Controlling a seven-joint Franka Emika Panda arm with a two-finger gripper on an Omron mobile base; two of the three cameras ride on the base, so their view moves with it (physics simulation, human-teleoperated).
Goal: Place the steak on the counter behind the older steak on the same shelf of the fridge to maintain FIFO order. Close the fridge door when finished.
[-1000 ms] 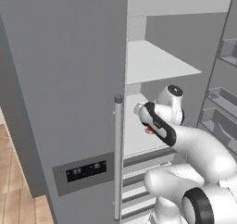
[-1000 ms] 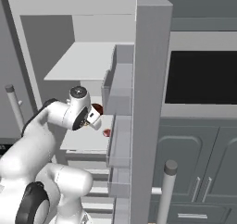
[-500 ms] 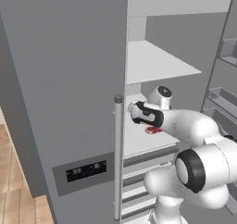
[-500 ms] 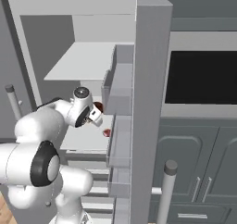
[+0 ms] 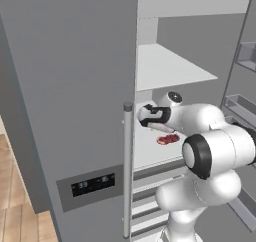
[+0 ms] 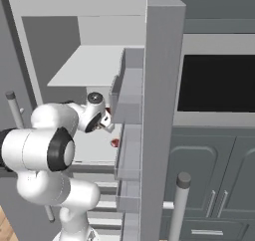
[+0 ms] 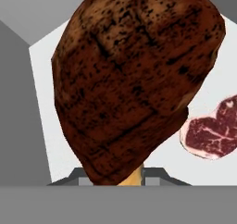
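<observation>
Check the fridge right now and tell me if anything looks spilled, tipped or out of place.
Nothing stands out. The older steak lies flat on the white shelf, with no spill near it. The brown steak is in the gripper, above the shelf, not yet set down. The fridge door stands open.

Dark brown charred steak [image 7: 134, 79], marbled pink-red older steak [image 7: 213, 130], white shelf [image 7: 51, 140]
</observation>
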